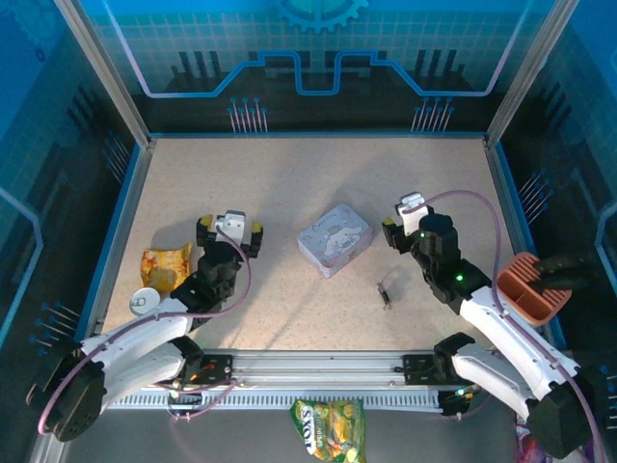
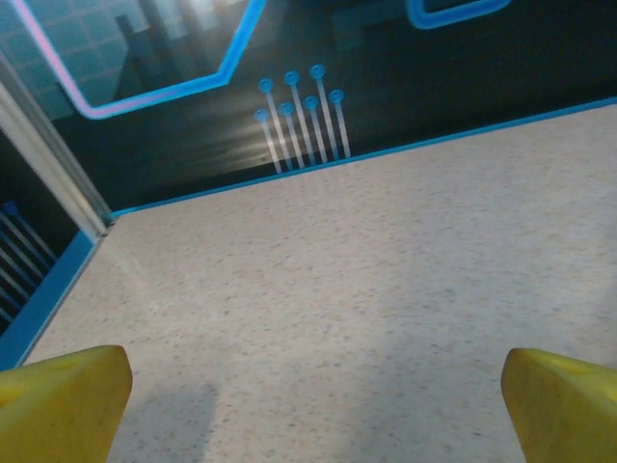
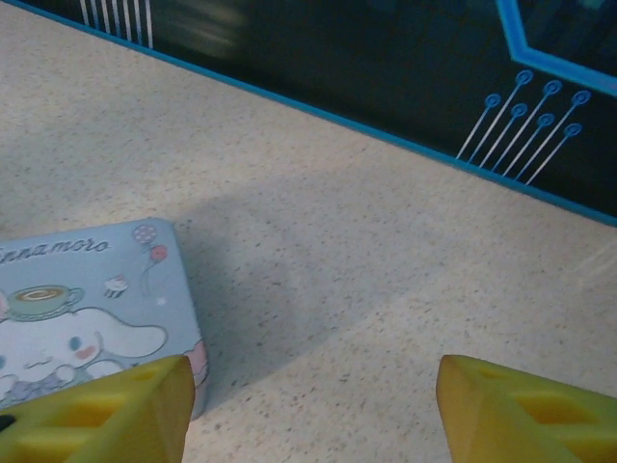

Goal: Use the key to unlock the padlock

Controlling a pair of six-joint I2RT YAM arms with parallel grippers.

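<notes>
The padlock and the key show as one tiny dark metal cluster lying on the speckled table, too small for me to tell one from the other. It sits loose, in front of and a little left of my right gripper. In the right wrist view that gripper is open, with bare table between its yellow fingers. My left gripper is at the left half of the table, far from the cluster. Its jaws are spread wide over bare tabletop.
A lilac cartoon-printed tin lies mid-table, just left of my right gripper. A yellow snack bag and a small can lie by the left arm. An orange holder is at the right edge, and another snack bag lies below the front rail.
</notes>
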